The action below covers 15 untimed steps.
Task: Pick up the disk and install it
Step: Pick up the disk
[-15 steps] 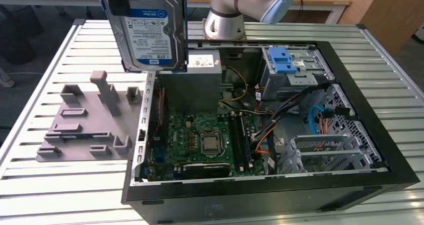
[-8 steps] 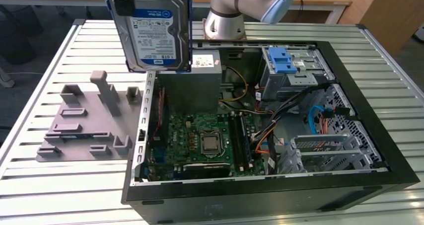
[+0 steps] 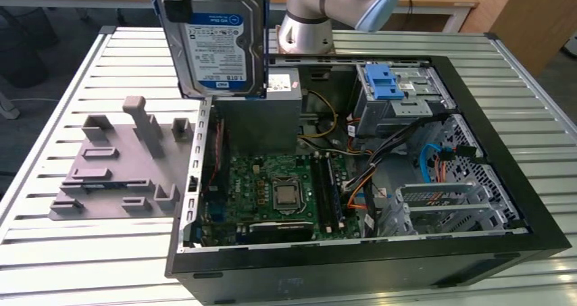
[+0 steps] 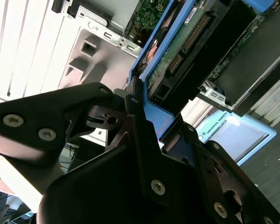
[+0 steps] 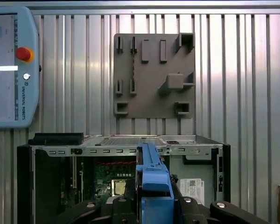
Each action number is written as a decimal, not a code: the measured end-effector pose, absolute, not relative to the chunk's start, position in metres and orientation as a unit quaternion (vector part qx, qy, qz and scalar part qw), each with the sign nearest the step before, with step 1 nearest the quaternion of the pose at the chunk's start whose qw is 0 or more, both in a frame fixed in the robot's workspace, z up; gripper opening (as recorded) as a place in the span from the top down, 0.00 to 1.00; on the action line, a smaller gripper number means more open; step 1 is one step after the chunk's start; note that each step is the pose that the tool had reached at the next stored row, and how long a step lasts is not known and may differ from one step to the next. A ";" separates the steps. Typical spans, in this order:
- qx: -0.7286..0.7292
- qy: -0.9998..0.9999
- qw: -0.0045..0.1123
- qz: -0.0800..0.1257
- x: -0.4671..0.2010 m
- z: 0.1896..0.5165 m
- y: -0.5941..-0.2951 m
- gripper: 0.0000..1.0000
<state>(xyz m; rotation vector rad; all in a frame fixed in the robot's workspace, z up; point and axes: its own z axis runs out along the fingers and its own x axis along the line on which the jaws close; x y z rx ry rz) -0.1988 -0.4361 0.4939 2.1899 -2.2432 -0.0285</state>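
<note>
Silver slatted metal forms the table (image 3: 54, 265), the largest thing in the exterior view. On it lies an open black computer case (image 3: 361, 269), with its green motherboard and its cables exposed. A flat grey plastic fixture board with upright pegs (image 3: 99, 184) lies just beside the case, on the exterior view's left. A pale grey-and-blue robot arm (image 3: 329, 12) rises behind the case. In the first wrist view, a light blue teach pendant with a red button (image 5: 9, 65) lies on the table, apart from the board.

The disk (image 3: 212, 39), a flat rectangular silver hard drive with a blue-and-white label and a blue plastic rail, hangs in the air above the case's rear corner nearest the board. It stands on edge, its long axis near vertical, with the label facing the exterior camera. Its upper end is cut off by the frame edge.

The black gripper (image 5: 153, 203) is clamped on the disk's blue rail. In the second wrist view, its fingers (image 4: 136, 126) press the rail from both sides, and the disk's green circuit underside and connector extend away from them.
</note>
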 end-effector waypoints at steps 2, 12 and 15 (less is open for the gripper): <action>0.698 -0.716 0.003 -0.009 -0.197 0.494 -0.438 0.64; 0.699 -0.716 0.003 -0.009 -0.185 0.492 -0.456 0.64; 0.699 -0.716 0.003 -0.009 -0.179 0.492 -0.458 0.64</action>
